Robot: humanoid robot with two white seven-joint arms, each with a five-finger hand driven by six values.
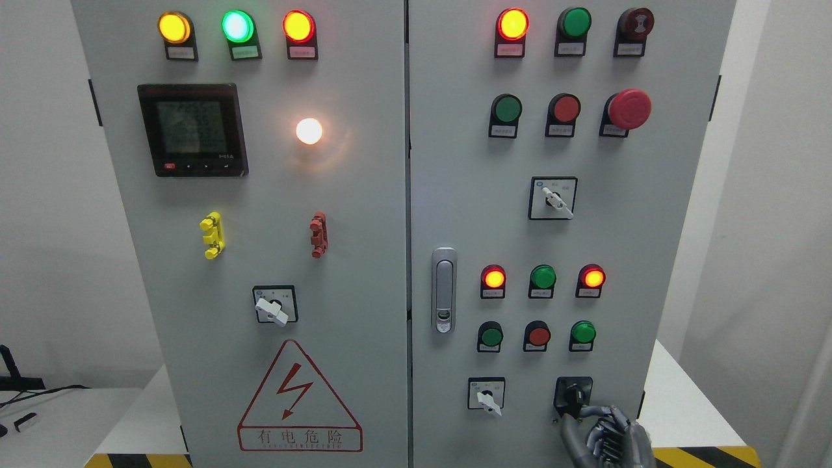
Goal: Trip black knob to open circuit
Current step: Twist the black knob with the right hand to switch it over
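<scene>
Black knob (pixel 573 394), low on the cabinet's right door (pixel 650 227), sits just above and slightly left of the right hand (pixel 608 434), whose curled fingers (pixel 588 411) reach its lower edge; firm grip cannot be confirmed.

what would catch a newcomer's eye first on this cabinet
Probably the white lamp glowing mid-left beside the meter, and the big red mushroom button at upper right. At the bottom right, the right hand reaches up at the black knob.

right hand (pixel 608 434): dark grey metallic jointed fingers with ribbed segments
</scene>
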